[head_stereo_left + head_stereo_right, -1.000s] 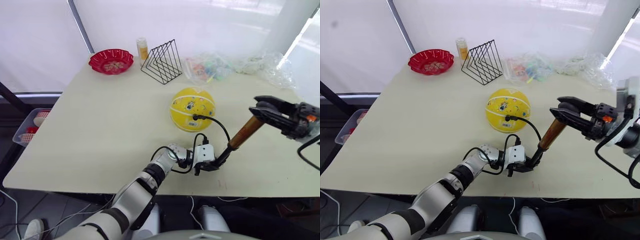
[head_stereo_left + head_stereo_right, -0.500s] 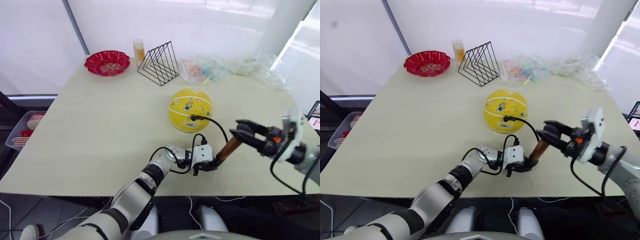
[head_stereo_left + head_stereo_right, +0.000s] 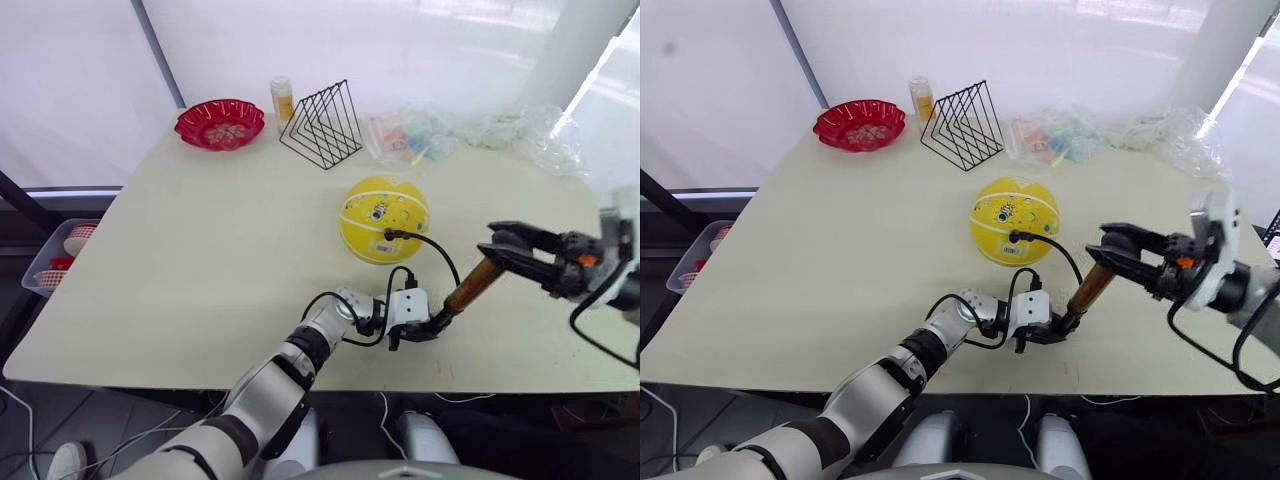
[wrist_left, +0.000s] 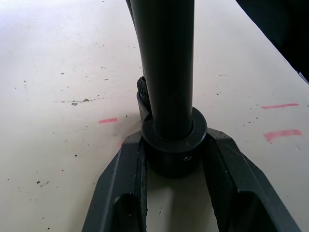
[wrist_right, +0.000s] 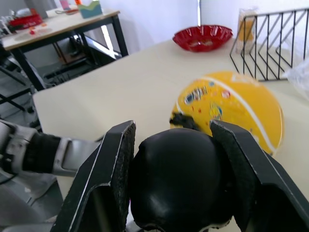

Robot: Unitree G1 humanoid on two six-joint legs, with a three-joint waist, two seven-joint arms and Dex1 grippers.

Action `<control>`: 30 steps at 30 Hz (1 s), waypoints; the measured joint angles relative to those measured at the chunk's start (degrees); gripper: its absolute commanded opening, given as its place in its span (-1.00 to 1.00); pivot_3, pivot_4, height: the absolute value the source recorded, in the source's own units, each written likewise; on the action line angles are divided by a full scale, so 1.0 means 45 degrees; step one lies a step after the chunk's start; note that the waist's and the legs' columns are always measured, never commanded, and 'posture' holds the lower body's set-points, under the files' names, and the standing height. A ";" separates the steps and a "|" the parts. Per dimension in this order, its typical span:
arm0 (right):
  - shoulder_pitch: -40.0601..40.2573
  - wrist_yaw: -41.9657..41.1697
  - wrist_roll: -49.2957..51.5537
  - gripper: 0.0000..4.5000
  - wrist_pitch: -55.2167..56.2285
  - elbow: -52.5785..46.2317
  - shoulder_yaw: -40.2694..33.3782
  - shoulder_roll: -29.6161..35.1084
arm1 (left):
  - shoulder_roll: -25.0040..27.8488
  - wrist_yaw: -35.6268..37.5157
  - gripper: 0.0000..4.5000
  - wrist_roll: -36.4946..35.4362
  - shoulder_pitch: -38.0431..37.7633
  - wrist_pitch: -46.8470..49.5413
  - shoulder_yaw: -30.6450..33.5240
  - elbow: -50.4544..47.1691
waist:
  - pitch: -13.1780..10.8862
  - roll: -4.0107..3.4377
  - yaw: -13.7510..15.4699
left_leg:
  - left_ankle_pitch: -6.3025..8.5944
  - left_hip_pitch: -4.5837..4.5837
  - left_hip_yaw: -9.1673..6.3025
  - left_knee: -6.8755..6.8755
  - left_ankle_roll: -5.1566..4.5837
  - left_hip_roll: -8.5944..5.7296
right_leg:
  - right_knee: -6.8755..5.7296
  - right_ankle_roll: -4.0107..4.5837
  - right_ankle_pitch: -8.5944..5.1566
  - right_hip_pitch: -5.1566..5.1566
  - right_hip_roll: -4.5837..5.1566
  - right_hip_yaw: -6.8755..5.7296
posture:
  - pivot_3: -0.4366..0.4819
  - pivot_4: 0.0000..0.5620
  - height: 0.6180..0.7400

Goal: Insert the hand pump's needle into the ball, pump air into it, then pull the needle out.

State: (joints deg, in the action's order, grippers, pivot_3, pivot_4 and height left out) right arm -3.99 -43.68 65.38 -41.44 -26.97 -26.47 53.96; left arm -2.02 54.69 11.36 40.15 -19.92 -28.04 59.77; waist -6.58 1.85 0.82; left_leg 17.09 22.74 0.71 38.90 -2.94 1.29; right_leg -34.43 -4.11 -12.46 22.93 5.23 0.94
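Observation:
The yellow ball [image 3: 384,217] rests on the table [image 3: 200,260], right of centre. The needle's black connector [image 3: 390,235] sits against the ball's near side, and the thin black hose [image 3: 440,252] arcs from it to the hand pump. The pump's orange barrel [image 3: 473,284] leans up to the right. My left gripper [image 3: 430,323] is shut on the pump's lower black cap [image 4: 174,157] at the table surface. My right gripper [image 3: 498,246] is shut on the black handle [image 5: 177,186] at the pump's upper end. The needle's pin is hidden.
A red scalloped bowl [image 3: 221,122], a small yellow bottle [image 3: 285,98] and a black wire rack [image 3: 322,124] stand along the far edge. Crumpled plastic bags [image 3: 470,133] lie at the far right. A basket [image 3: 58,256] sits on the floor to the left.
My right gripper pushed the handle down toward the left gripper, then drew it partway back up. The left gripper, the ball and the hose's end stayed in place.

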 measured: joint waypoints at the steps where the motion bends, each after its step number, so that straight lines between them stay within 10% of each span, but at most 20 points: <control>1: -0.0297 0.0099 0.0445 -0.12 -0.0313 0.0056 -0.0299 0.0226 | 0.0002 0.0007 -0.50 0.0000 0.0004 0.0000 0.0004 0.0000 | -0.0003 -0.0001 -0.0005 | 0.0000 0.0001 0.0002 0.0000 0.0000 0.0000 | 0.0003 0.0000 0.0000 0.0000 0.0002 0.0001 | -0.05 -0.47 0.91; 9: -0.0352 0.0669 0.1066 -0.12 -0.0952 -0.0221 -0.0756 0.0540 | 0.0013 0.0027 -0.50 -0.0002 -0.0043 0.0005 -0.0002 0.0005 | 0.0031 0.0062 0.0001 | 0.0000 0.0004 -0.0017 -0.0015 0.0000 0.0001 | 0.0011 0.0002 -0.0002 -0.0001 0.0009 -0.0010 | -0.05 -0.47 0.91; 22: 0.1970 0.0595 -0.4114 -0.12 0.2390 -0.0032 0.3496 -0.2758 | 0.0059 0.0002 -0.50 0.0007 -0.0103 0.0002 -0.0032 0.0044 | 0.0113 0.0091 -0.0033 | -0.0001 -0.0013 -0.0019 -0.0050 0.0005 -0.0001 | 0.0014 0.0005 -0.0003 0.0000 0.0014 -0.0011 | -0.05 -0.47 0.91; 30: 0.0566 -0.0133 -0.1825 -0.12 0.1114 -0.0005 0.1617 -0.1295 | 0.0014 0.0042 -0.50 0.0004 -0.0003 -0.0020 -0.0035 0.0042 | 0.0049 -0.0011 0.0000 | -0.0004 -0.0012 -0.0026 -0.0049 0.0005 -0.0007 | 0.0014 0.0004 -0.0002 -0.0004 0.0009 -0.0031 | -0.05 -0.47 0.91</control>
State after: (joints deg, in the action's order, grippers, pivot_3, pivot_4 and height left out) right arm -1.44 -44.28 57.17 -36.43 -26.99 -19.19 48.14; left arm -1.96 54.87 11.37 40.14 -20.01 -28.20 59.96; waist -6.36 1.80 0.82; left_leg 17.07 22.69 0.59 38.68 -2.91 1.26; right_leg -34.37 -4.09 -12.47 22.91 5.27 0.80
